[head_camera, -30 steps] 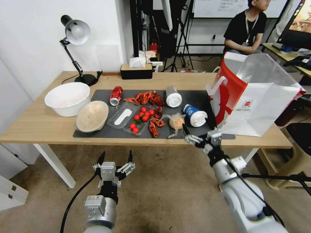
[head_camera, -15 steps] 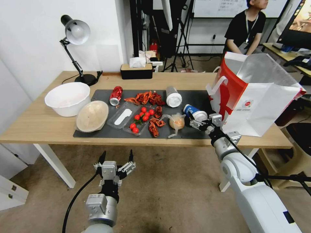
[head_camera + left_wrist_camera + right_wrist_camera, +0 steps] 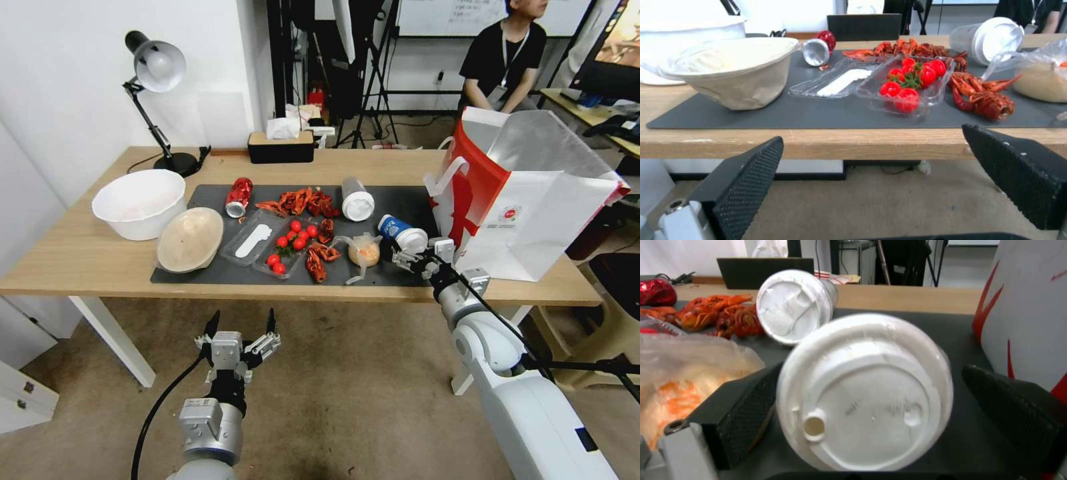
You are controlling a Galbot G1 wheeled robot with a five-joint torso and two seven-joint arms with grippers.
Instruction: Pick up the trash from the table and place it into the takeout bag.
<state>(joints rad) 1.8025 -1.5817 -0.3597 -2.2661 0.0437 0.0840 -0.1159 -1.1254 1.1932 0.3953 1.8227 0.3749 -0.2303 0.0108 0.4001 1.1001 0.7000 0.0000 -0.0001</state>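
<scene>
Advance of the right hand (image 3: 408,257) from the bench's (image 3: 80,257) front edge is seen: fingers wide, the blue-white cup (image 3: 402,236) bracketed, ungripped; left hand (image 3: 240,327) parked wide.

White-and-silver arms with black cables end in the left gripper (image 3: 240,325) and right gripper (image 3: 408,251), each bearing black, textured finger pads (image 3: 746,186).

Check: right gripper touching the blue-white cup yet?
Cannot tell. In the right wrist view, the open right gripper straddles the blue-white cup, one side gapped, the other hidden.
</scene>
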